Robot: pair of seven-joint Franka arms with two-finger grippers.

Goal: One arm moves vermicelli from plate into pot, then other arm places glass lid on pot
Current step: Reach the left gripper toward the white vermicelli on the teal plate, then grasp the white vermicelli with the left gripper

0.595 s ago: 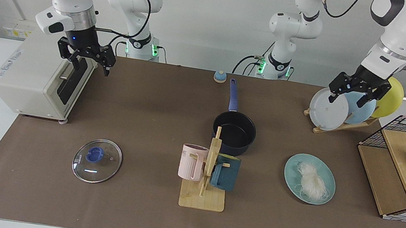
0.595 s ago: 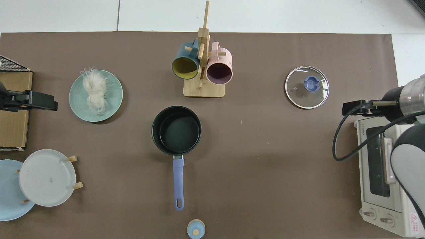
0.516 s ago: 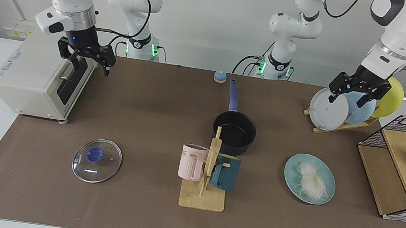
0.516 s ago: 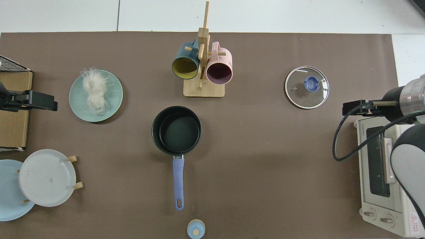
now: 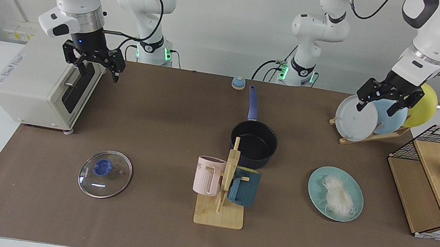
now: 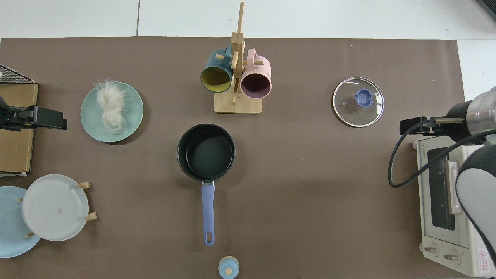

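Brown paper covers most of the table, with white worktop showing around it and a pale wall behind the two arm bases.

Counted out, the table holds one pot, one glass lid, two mugs, four plates and one toaster oven. The pot, dark navy with a black inside, sits near the middle, its blue handle pointing toward the arm bases. It holds nothing. The glass lid lies flat on the paper, well apart from the pot, blue knob up. The teal plate lies flat on the other side of the pot, and the single bundle of vermicelli rests on it. Three more plates stand on edge in a wooden rack: one grey-white, one sky-blue, one yellow. A pink mug and a dark teal mug hang on one wooden mug tree. A small blue knob-like object sits at the paper's far edge.

Writing shows on the toaster oven's side and front, on the pink mug and on the lid's rim, all too small to read.

The left gripper hangs near the wire-and-wood shelf, fingers spread and holding nothing. The right gripper hangs beside the toaster oven, fingers likewise spread and holding nothing.
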